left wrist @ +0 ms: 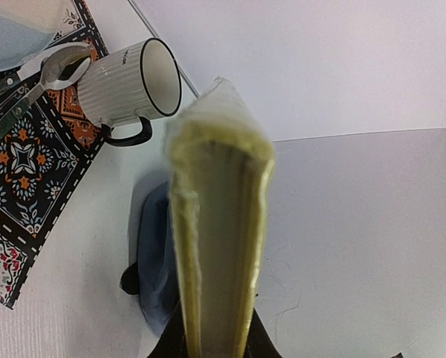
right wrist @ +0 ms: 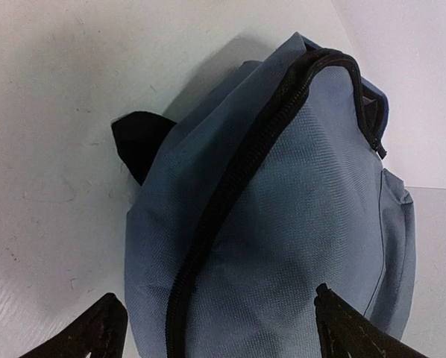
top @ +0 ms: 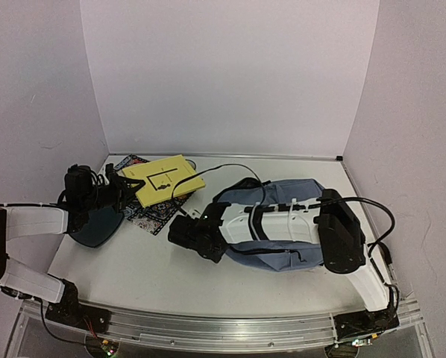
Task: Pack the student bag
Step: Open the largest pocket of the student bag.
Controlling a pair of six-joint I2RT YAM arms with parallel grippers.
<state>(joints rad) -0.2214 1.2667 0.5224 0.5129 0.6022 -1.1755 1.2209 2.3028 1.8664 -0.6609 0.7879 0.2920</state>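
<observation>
Bag: soft blue-grey fabric backpack (top: 297, 189) with a dark zipper (right wrist: 230, 186); lay flat on the white table (top: 133, 276), right of centre, beneath the right arm.
Handling: judged light, limp and prone to sag; best taken by fabric beside the zipper or by the black strap loop (right wrist: 137, 142).
Right gripper (right wrist: 217, 317): hovered over the bag, jaws spread wide, held nothing.
Left gripper (top: 131, 189): pinched narrowly on a thin yellow book (top: 167, 177), left of the bag.
Writing: none legible on the bag; mark on the white ribbed mug (left wrist: 126, 86) too small to read.
</observation>
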